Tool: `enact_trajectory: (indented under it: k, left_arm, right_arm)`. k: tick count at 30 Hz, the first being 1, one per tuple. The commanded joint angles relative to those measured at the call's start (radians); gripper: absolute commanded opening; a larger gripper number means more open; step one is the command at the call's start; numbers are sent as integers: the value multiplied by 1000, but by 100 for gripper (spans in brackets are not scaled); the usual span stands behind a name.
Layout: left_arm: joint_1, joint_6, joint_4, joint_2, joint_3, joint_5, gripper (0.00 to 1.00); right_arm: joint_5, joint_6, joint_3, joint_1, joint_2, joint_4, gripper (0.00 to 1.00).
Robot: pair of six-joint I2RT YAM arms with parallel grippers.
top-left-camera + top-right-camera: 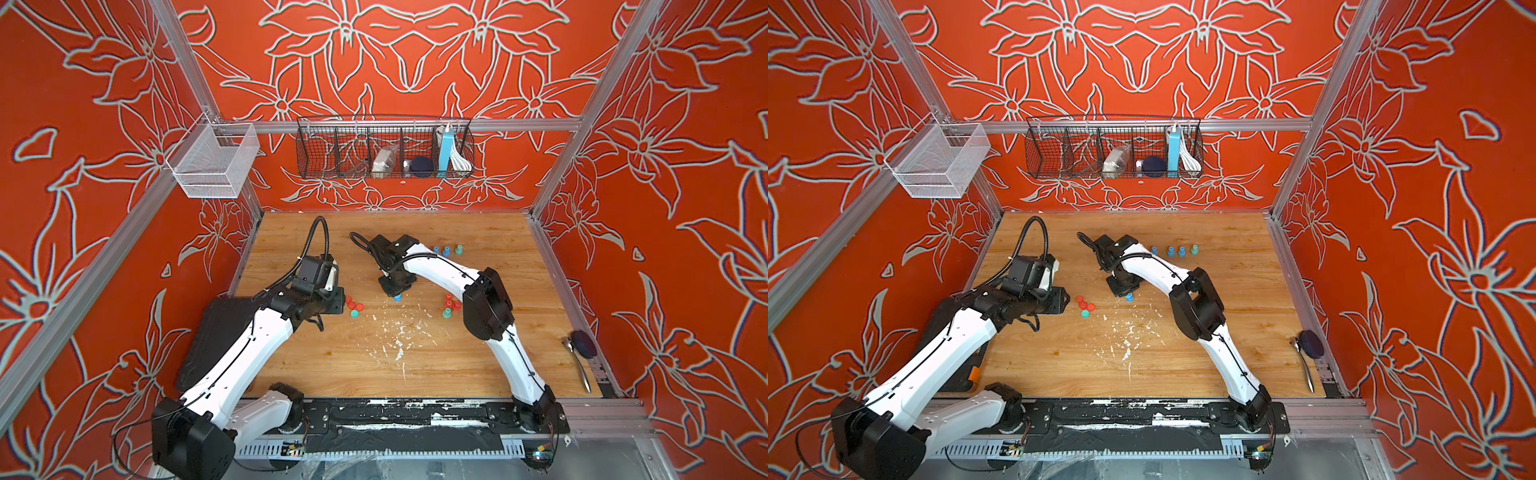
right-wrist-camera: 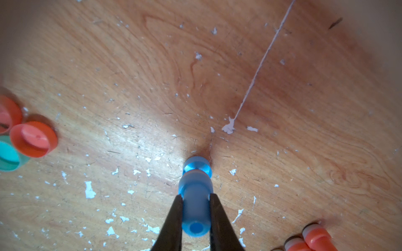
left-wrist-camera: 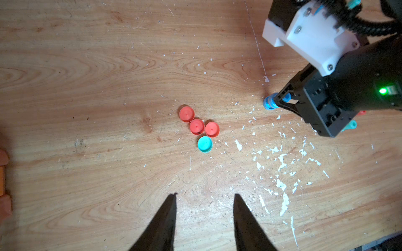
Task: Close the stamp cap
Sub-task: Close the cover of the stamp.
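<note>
A blue stamp (image 2: 195, 208) stands upright on the wooden table, and my right gripper (image 2: 195, 195) is shut on its barrel from above. A glossy blue cap (image 2: 196, 166) sits on the stamp's lower end, against the wood. Both top views show the stamp (image 1: 397, 297) (image 1: 1129, 297) under the right wrist. My left gripper (image 3: 205, 195) hovers open to the left with nothing between its fingers. Ahead of it lie three loose red caps (image 3: 196, 126) and a teal cap (image 3: 205, 144).
Red and teal stamps (image 1: 451, 305) lie beside the right forearm. Blue and teal stamps (image 1: 446, 250) stand near the back. A spoon (image 1: 577, 365) and a dark round object (image 1: 584, 343) rest at the right edge, a black case (image 1: 216, 332) at the left. White flecks litter the table's middle.
</note>
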Motion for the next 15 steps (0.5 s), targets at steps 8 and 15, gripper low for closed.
enact_trajectory:
  k: [8,15]
  left_arm:
    - [8,17,-7,-11,-6,-4,43]
    - [7,18,-7,-9,-5,-5,44]
  right_arm:
    - [13,10,5,-5,20,7,12]
    - [12,9,-27,-14,15,24,12]
